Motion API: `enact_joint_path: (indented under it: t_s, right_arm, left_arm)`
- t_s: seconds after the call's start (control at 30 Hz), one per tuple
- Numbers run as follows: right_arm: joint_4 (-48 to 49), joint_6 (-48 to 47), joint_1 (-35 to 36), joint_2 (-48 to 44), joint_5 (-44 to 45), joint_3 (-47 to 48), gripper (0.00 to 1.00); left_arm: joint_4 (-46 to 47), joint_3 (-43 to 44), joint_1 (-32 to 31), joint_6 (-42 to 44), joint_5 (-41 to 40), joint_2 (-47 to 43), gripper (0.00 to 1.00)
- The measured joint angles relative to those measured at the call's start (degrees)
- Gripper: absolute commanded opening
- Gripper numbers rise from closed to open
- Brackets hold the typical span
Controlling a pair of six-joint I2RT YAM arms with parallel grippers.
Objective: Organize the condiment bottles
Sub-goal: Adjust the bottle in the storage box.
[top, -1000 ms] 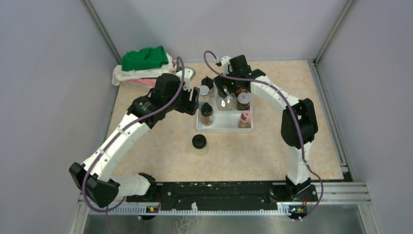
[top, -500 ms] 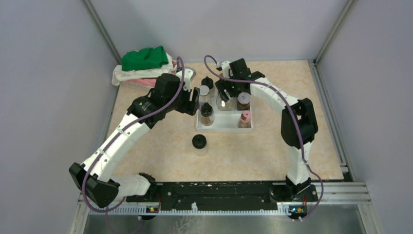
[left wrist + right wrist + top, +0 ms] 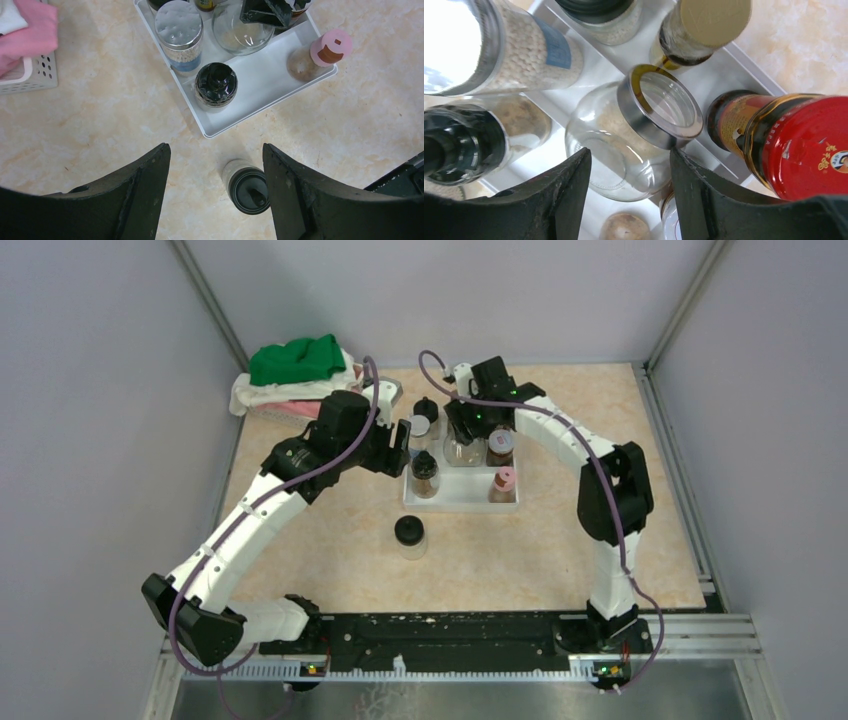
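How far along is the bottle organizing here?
Done: most bottles stand in the white tray. In hand: the right gripper straddles the clear jar there, grip unconfirmed; left gripper hovers open, empty. Left: one black-capped jar on the table outside the tray.

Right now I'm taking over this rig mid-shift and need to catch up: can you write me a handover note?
Left gripper: open, empty, hovering by the tray's left edge; the black-capped jar stands alone on the table outside the white tray.
Right gripper: fingers on either side of the clear silver-rimmed jar in the tray; a firm grip is not confirmed.
Done: pink-capped bottle, silver-capped jar and others stand in the tray.
Left: settle the clear jar, bring in the lone jar.
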Motion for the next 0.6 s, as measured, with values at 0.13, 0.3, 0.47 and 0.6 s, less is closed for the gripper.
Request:
enact_joint_path:
  t_s: [0.13, 0.3, 0.47, 0.6]
  right_arm:
    - [-3.0, 0.0, 0.0, 1.7, -1.4, 5.2, 0.56]
    - [-5.5, -0.1, 0.0, 3.8, -3.1, 10.7, 0.68]
    - [-7.4, -0.3, 0.0, 4.0, -2.7, 11.1, 0.7]
    - [-6.0, -0.5, 0.0, 4.0, -0.8, 8.9, 0.7]
  left_arm:
    - [0.0, 0.0, 0.0, 0.0, 0.0, 0.0, 0.74]
    - [0.0, 0.0, 0.0, 0.0, 0.0, 0.0, 0.74]
    - [0.0, 0.0, 0.0, 0.0, 0.0, 0.0, 0.74]
    - [0.0, -0.3, 0.0, 0.0, 0.0, 0.0, 0.74]
